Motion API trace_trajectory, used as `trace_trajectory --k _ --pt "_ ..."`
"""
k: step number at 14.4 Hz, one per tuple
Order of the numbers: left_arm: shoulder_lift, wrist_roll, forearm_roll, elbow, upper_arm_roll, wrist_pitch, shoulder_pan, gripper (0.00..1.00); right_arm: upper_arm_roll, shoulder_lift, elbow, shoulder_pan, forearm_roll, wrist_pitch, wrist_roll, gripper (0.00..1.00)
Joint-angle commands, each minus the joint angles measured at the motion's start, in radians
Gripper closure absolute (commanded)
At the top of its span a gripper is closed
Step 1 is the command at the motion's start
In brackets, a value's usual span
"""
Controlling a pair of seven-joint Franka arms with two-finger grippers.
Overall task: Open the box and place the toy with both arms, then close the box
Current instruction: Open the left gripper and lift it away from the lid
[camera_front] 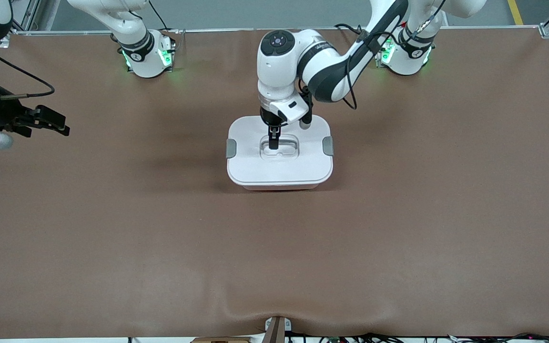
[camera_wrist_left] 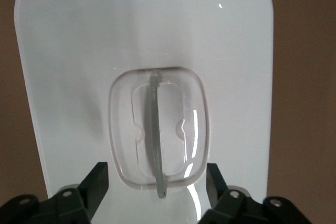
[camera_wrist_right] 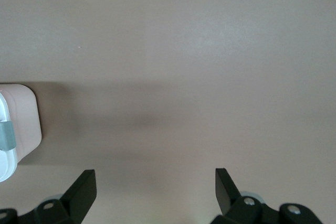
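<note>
Brown table (camera_front: 398, 228) — only the lidded box (camera_front: 279, 166) on it

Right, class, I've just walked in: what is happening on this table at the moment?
The left pincer is over the middle of the box, its fingers apart on either side of the clear handle in the white lid. The lid is on. The right pincer waits open over bare table toward its own end. No toy is visible.
</note>
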Motion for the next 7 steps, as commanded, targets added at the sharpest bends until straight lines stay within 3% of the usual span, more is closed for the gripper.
trace_trajectory --k 1,7 --pt "-0.038 0.047 -0.009 0.006 -0.003 -0.042 0.030 0.00 -0.001 -0.016 0.020 0.002 -0.008 -0.001 -0.007 0.00" --pt "-0.101 0.281 -0.094 0.006 -0.003 -0.078 0.174 0.00 -0.001 -0.016 0.024 0.002 -0.006 -0.001 -0.007 0.00"
